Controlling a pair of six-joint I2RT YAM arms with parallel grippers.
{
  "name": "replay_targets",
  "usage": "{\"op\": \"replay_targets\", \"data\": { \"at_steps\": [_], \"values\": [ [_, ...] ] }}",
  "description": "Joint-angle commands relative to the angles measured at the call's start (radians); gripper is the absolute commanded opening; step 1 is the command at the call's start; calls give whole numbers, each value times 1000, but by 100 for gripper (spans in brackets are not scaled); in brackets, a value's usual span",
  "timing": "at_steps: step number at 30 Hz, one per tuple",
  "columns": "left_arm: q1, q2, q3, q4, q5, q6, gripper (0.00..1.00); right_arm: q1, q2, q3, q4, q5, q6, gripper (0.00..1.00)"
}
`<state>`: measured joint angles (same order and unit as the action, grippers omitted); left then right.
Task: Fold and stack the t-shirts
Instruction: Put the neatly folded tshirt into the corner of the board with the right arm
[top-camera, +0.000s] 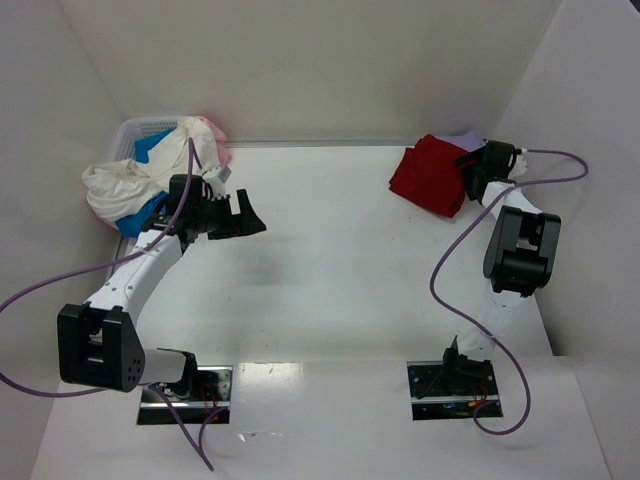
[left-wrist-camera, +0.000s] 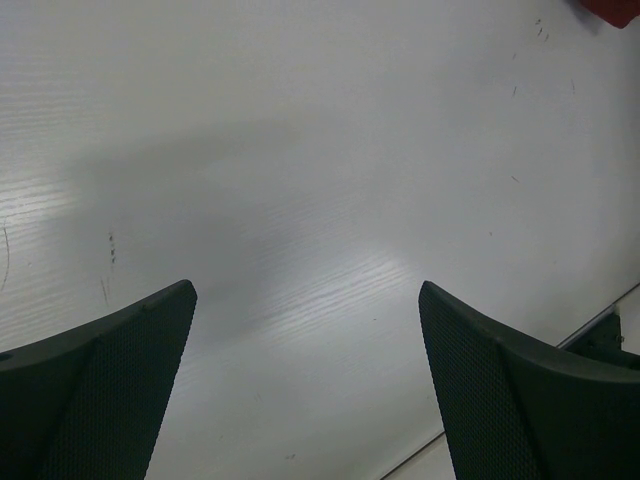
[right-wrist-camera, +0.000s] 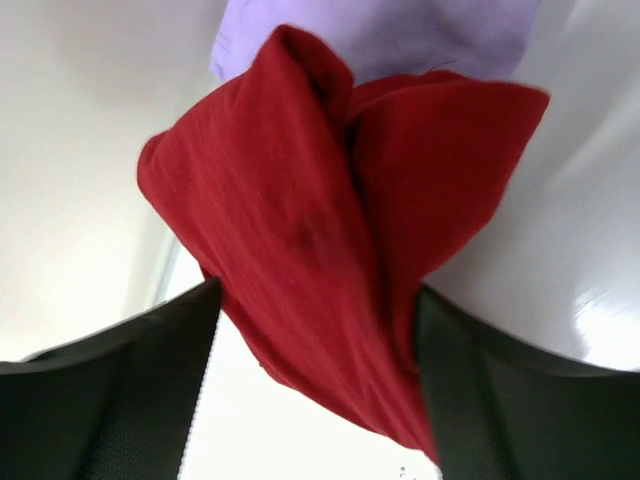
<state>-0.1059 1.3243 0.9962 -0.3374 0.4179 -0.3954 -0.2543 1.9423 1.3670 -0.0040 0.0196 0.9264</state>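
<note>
The right claw (right-wrist-camera: 317, 298) has its two fingers apart. The red shirt (right-wrist-camera: 300, 200) is bunched in the gap and seems to touch both. I cannot tell if the claw is pinching the cloth or just sitting round it. The left claw (left-wrist-camera: 307, 288) is wide open with nothing in it. It hangs over bare bench (top-camera: 340, 260), just beside the basket (top-camera: 140, 127).

The white shirt (top-camera: 115, 185) is the biggest thing and spills over the basket's edge. A tug on it could drag the basket, or pull the blue shirt (top-camera: 150, 148) and the pink shirt (top-camera: 215, 135) out too.

The red shirt lies far across the bench from the basket, on top of a purple shirt (right-wrist-camera: 400, 30). It looks lumpy, not flat. If the cloth snags on a finger when the right claw pulls away, the shirt could slide off or come undone. The purple one could get dragged along.

Most of the purple shirt is hidden under the red one. The blue and pink shirts in the basket are mostly covered. From above, the right claw is too dark and small to tell how its fingers sit.
</note>
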Motion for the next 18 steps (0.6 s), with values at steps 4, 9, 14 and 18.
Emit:
{"op": "replay_targets", "data": {
  "at_steps": [4,9,14,18],
  "values": [
    [6,-19,-13,21,32,1,100,-13,-6,21,44,34,-89,93],
    [6,-19,-22,31,41,-8,100,3,-40,12,35,120,-158,93],
    [6,-19,-31,40,50,-19,100,105,-77,35,16,320,-343,94],
    [6,-30,-41,49,50,-19,100,168,-77,44,7,431,-468,97]
  ]
}}
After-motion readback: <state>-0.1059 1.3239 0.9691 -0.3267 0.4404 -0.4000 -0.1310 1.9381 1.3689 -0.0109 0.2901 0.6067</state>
